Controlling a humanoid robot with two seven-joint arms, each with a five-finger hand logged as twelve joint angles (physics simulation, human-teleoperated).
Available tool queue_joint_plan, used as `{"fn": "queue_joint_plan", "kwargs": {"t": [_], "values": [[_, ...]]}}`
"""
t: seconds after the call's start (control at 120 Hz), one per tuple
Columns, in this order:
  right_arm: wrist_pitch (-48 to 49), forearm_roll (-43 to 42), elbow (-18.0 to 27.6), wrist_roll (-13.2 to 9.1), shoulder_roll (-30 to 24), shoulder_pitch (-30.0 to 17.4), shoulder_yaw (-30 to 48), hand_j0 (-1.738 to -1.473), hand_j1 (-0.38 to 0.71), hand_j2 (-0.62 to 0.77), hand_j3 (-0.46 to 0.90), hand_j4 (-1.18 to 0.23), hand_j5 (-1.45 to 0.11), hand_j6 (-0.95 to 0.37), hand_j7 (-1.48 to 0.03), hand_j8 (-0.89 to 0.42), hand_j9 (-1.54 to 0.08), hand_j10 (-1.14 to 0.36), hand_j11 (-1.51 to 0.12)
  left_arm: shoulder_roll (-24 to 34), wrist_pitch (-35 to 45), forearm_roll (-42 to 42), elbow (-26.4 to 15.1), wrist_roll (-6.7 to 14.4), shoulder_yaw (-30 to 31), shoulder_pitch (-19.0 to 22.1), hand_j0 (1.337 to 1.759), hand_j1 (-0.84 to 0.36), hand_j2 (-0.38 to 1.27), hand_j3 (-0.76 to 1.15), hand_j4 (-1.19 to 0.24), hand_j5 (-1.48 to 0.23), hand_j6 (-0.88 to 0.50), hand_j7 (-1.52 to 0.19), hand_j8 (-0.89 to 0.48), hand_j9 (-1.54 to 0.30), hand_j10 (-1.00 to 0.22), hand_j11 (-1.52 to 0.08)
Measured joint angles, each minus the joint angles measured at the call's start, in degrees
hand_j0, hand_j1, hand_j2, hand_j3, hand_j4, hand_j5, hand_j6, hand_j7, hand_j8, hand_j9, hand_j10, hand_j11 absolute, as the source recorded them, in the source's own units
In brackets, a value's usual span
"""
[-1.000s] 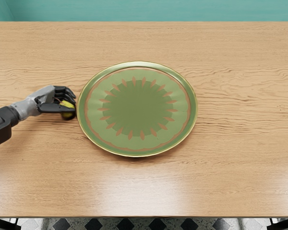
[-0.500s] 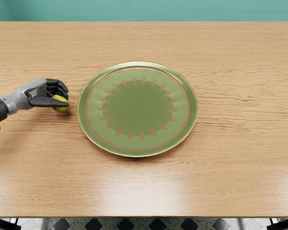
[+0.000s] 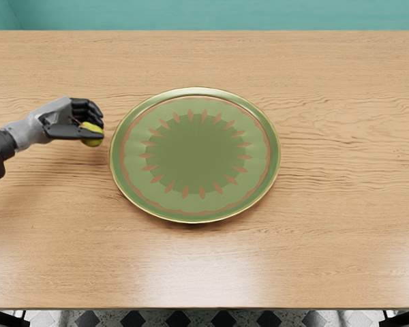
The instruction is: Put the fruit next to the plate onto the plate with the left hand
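Raised since prev frame — left hand (image 3: 73, 121) clasps yellow fruit (image 3: 93, 130) at its far tip, just beside plate (image 3: 113, 154)

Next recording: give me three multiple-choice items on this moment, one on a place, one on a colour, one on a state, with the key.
1. Where is the fruit?
A) at the plate's centre
B) left of the plate, in the left hand
C) right of the plate

2. What colour is the fruit?
A) yellow-green
B) red
C) purple

3. How is the left hand?
A) flat and open, holding nothing
B) out of view
C) fingers curled on the fruit

Key: 1 B, the fruit shows beside the plate's left rim, with nothing on the plate; 2 A, its visible skin is yellow-green; 3 C, the dark fingers wrap over it.
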Motion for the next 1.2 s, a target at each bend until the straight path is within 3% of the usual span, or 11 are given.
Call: {"fn": "queue_joint_plan", "kwargs": {"t": [0.742, 1.2], "values": [[0.00, 0.01, -0.01, 0.00, 0.00, 0.00, 0.00, -1.658, -0.35, 0.00, 0.00, 0.00, 0.00, 0.00, 0.00, 0.00, 0.00, 0.00, 0.00, -1.48, -3.54, -1.46, -2.66, 0.27, -0.15, -2.94, 1.654, -0.40, 0.21, 0.00, -0.70, -0.91, -0.70, -0.91, -0.57, -0.92, -0.52, -0.92], [0.00, -0.01, -0.01, 0.00, 0.00, 0.01, 0.00, -1.658, -0.35, 0.00, 0.00, 0.00, 0.00, 0.00, 0.00, 0.00, 0.00, 0.00, 0.00, -5.90, -4.58, -2.43, -2.81, 0.54, -0.18, -3.30, 1.655, -0.42, 0.23, 0.00, -0.70, -0.91, -0.70, -0.91, -0.57, -0.92, -0.52, -0.92]]}}
